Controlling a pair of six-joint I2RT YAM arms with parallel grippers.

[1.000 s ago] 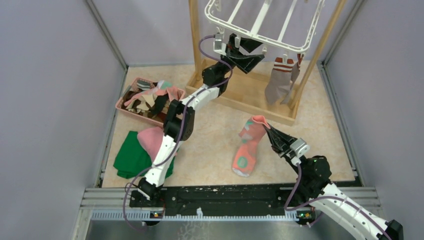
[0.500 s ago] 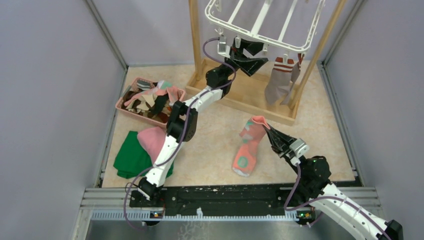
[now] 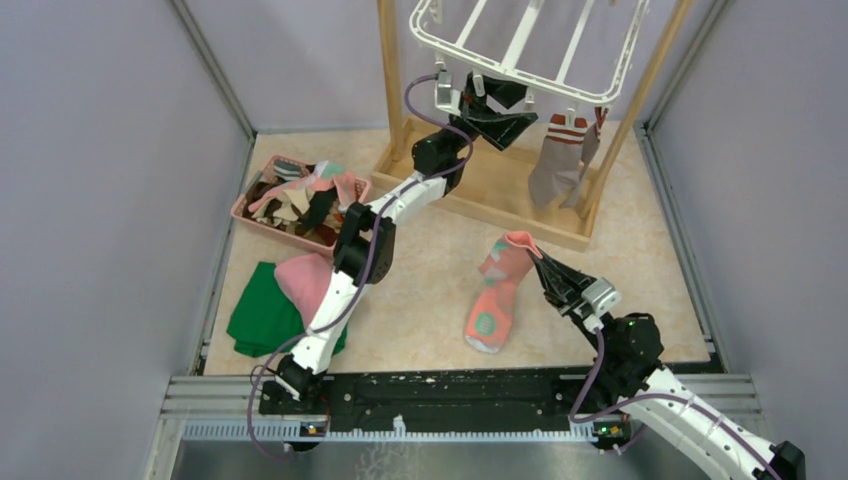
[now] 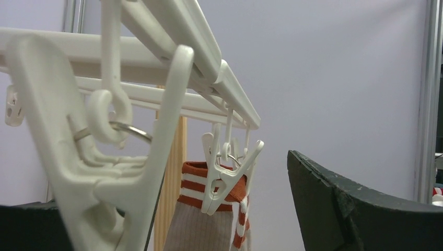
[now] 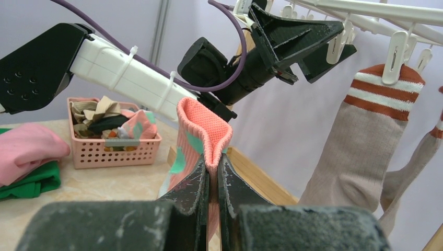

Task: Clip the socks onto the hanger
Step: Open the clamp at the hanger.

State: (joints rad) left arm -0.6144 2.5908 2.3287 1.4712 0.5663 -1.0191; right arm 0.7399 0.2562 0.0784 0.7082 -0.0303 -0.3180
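Observation:
The white hanger point(image 3: 520, 50) hangs in the wooden stand at the back. My left gripper point(image 3: 497, 100) is raised just under its near rim, jaws open. In the left wrist view a large white clip point(image 4: 104, 157) hangs between my fingers point(image 4: 355, 209), close to the left one. Further along the rim, another clip point(image 4: 224, 183) holds a grey-brown sock with a red-white striped cuff point(image 3: 555, 165). My right gripper point(image 3: 545, 268) is shut on the cuff of a salmon pink sock with teal shapes point(image 5: 203, 125). That sock droops to the table point(image 3: 495, 295).
A pink basket point(image 3: 300, 205) with several more socks sits at the left. A green cloth point(image 3: 265, 315) and a pink cloth point(image 3: 305, 280) lie in front of it. The wooden stand's base point(image 3: 490, 190) crosses the back. Grey walls close both sides.
My left gripper has shifted right along the hanger's near rim and its jaws have narrowed slightly. The right gripper and the salmon sock have stayed where they were.

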